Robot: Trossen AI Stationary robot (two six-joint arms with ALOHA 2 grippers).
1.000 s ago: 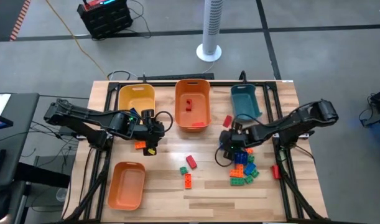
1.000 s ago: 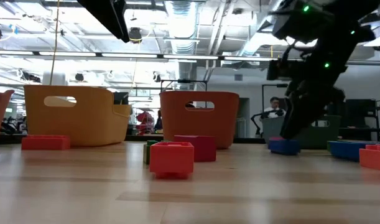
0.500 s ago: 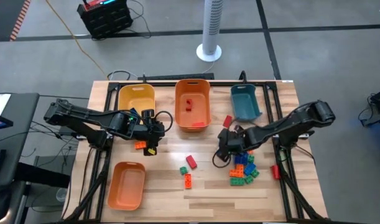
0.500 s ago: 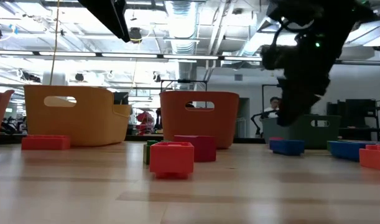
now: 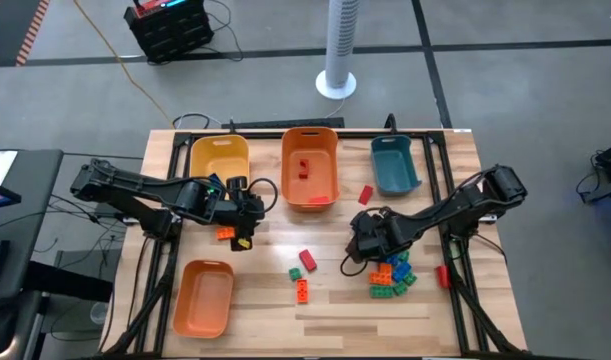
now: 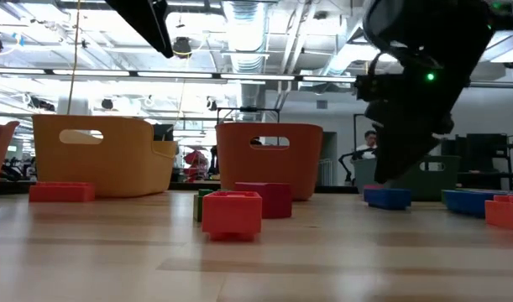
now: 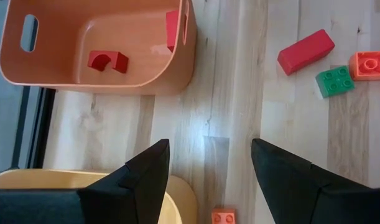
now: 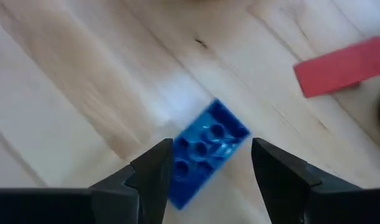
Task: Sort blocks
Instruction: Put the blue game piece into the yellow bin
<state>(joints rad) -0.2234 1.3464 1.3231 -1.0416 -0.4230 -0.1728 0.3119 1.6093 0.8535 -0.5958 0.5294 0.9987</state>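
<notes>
Blocks lie scattered on the worktop [image 5: 265, 300], most heaped near its right edge. Only the right wrist view shows a blue block [image 8: 208, 146] lying between the right end effector's [image 5: 360, 232] spread fingers. That arm has shifted leftward. Left end effector [image 5: 247, 228] hangs apart, empty. Two red blocks [image 5: 303, 168] sit in the orange bin [image 5: 310, 165].

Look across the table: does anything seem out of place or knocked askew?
One red block sits on the wooden top against the table's right frame rail, apart from the pile. The teal bin is slightly skewed. Nothing looks damaged.
</notes>
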